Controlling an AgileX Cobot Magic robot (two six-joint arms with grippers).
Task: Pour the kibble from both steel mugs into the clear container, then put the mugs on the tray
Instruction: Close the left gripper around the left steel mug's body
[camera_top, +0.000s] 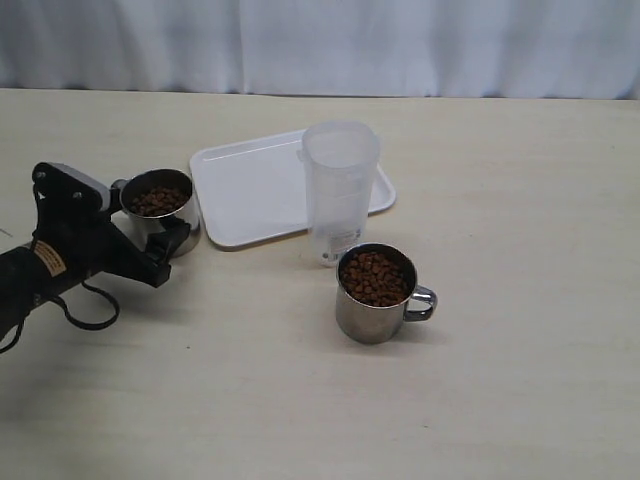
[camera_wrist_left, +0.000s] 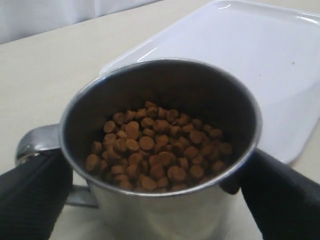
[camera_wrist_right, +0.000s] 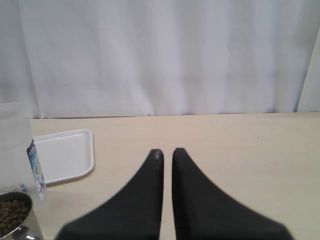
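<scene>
1. Left mug (camera_top: 158, 212): short, shiny steel, upright on the table (camera_top: 500, 380), just beside the tray's left end. Looped handle on the side away from the tray. Partly filled with kibble (camera_wrist_left: 155, 150), small round reddish-brown pellets lying well below the rim.
2. Right mug (camera_top: 372, 305): matching steel, upright, just in front of the container. Handle pointing right. Filled with kibble almost to the rim.
3. Container (camera_top: 340, 185): tall, translucent plastic, wider at the rim, upright on the table at the tray's near edge. Small white label near its base.
4. Tray (camera_top: 250, 190): flat, white, rectangular, with rounded corners and a low rim. Lies slightly askew behind the right mug.
</scene>
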